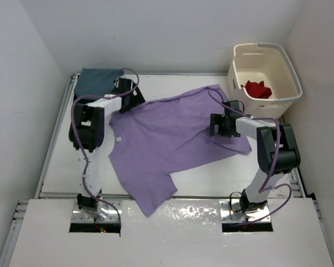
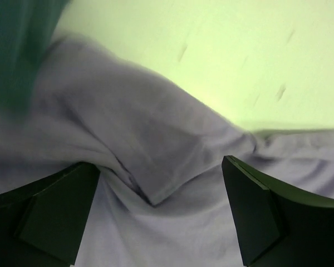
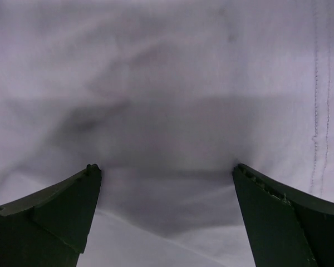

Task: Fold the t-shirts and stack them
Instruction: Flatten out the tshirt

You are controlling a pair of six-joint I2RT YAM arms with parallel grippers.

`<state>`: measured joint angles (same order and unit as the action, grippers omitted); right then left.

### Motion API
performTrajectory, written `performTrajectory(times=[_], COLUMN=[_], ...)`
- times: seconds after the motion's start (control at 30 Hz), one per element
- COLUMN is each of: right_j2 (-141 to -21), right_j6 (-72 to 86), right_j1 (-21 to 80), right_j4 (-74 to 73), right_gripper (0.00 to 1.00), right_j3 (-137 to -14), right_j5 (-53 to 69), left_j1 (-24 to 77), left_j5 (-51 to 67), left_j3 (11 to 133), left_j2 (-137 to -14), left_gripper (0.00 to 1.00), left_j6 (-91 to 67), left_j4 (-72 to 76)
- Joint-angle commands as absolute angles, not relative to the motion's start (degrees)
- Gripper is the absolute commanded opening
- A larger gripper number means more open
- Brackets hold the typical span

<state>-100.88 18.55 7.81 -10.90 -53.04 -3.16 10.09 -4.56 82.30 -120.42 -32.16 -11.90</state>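
Left arm (image 1: 92,119) and right arm (image 1: 274,146) angled inward, left pincer (image 2: 161,169) and right pincer (image 3: 167,175) low, jaws wide apart.

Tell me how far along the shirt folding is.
Done: one teal-blue shirt looks folded at the far left corner. In hand: the lavender shirt lies spread out, not yet folded, with the left fingers and right fingers open over it, gripping nothing. Left: folding and stacking it, plus the red shirt in the basket.
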Motion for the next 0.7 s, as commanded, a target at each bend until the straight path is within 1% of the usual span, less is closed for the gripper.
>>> performTrajectory(times=[0.0,0.03,0.1,0.13,0.17,0.2,0.27,0.3,0.37,0.4,0.43,0.47,0.57,0.6,0.67], right_j2=[-99.6,-99.8,-100.1,-100.7,-101.2,-101.9,-104.0,-104.1,-102.2,-101.1,-99.9,-97.8,-93.2,-89.3,-85.7], right_j6=[19.9,19.9,19.3,18.7,18.2,17.1,16.1,15.4,15.1,14.9,14.8,14.6,13.5,12.4,11.6], right_j1=[7.4,7.4,7.5,7.4,7.4,7.2,6.9,6.9,6.9,6.9,6.9,6.9,6.9,6.9,6.9], right_j4=[-10.8,-10.5,-9.7,-9.7,-9.8,-10.4,-12.8,-13.9,-15.0,-14.9,-15.4,-16.5,-20.0,-21.3,-24.5], right_gripper=[0.99,0.99,0.99,0.99,0.99,0.99,0.99,0.99,0.99,0.99,0.99,0.99,0.99,0.99,0.99], right_j3=[-51.0,-51.0,-51.4,-52.2,-53.2,-56.3,-59.9,-63.4,-64.9,-64.5,-64.3,-64.1,-61.7,-59.1,-56.7], right_j5=[-1.4,-0.9,-0.9,-1.4,-2.0,-2.5,-3.6,-4.0,-3.3,-3.2,-3.3,-4.0,-5.1,-5.1,-5.4], left_j1=[10.1,10.2,10.2,10.2,10.1,10.0,9.7,9.5,9.4,9.4,9.5,9.8,10.4,10.5,10.6], left_j5=[-4.4,-2.9,-2.7,-2.7,-3.0,-3.1,-2.9,-2.8,-1.1,-0.7,-0.3,-0.4,-1.5,-1.3,-0.5], left_j3=[94.3,101.9,110.2,118.7,123.3,127.8,136.8,137.7,132.7,129.5,123.7,121.9,120.4,120.6,118.3], left_j2=[-133.2,-135.5,-142.8,-145.2,-147.8,-152.2,-154.7,-154.1,-150.2,-144.7,-142.0,-137.0,-131.5,-128.4,-125.0], left_gripper=[0.91,0.91,0.91,0.91,0.91,0.91,0.92,0.92,0.93,0.94,0.94,0.96,0.96,0.96,0.96], left_j6=[-28.3,-26.6,-25.6,-24.4,-24.0,-23.6,-22.3,-22.2,-21.9,-21.4,-20.5,-20.2,-18.5,-18.6,-18.5], left_j4=[-16.6,-17.3,-20.5,-21.5,-23.0,-25.6,-27.3,-27.0,-24.7,-20.9,-19.2,-17.8,-20.3,-23.7,-27.5])
